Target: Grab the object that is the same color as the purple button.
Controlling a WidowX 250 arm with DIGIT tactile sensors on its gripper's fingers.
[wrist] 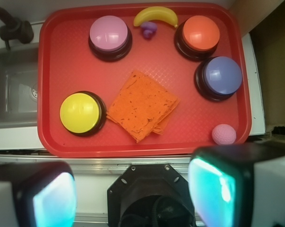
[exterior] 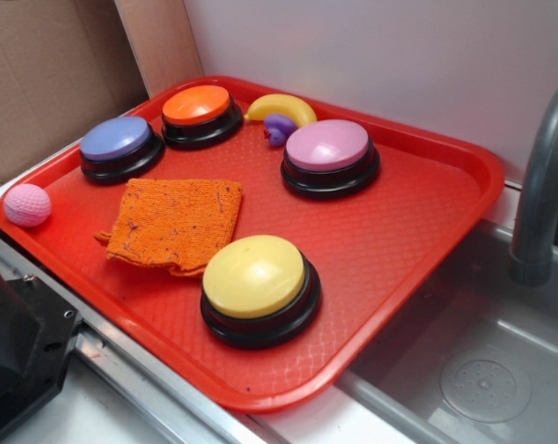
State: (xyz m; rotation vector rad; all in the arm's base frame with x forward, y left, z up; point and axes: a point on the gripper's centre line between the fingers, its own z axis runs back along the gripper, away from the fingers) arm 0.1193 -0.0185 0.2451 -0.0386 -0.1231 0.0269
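We judge this to be the opening of the task: nothing is grasped, and our gripper (wrist: 133, 194) hangs back off the near edge of the red tray (wrist: 47, 85), its jaws spread wide with only empty air between the two fingers (wrist: 218, 189) seen in the wrist view. The next move calls for a long reach across the whole tray to its far rim, then a descent onto a very small target crowded by neighbours.

The tray is our landmark and the one container that matters. To one side of it lies a grey sink (exterior: 482, 361), with a grey tap (exterior: 542, 185) above it. On the tray, largest first: the orange knitted cloth (wrist: 142, 106) lies near the middle. Four buttons ring it: the yellow button (wrist: 80, 112) nearest our edge on the sink side, the pink button (wrist: 109, 34) at the far sink-side corner, the orange button (wrist: 201, 33) at the far opposite corner, and the purple button (wrist: 222, 75) just nearer than that. The yellow toy banana (wrist: 156, 16) lies along the far rim between the pink and orange buttons. The pink dimpled ball (wrist: 223, 134) rests by the near corner away from the sink.

Smallest is the purple toy (wrist: 148, 30), our target, just beside the banana on its near side, possibly touching it. We judge a narrow, centred pinch is needed to avoid catching the banana.
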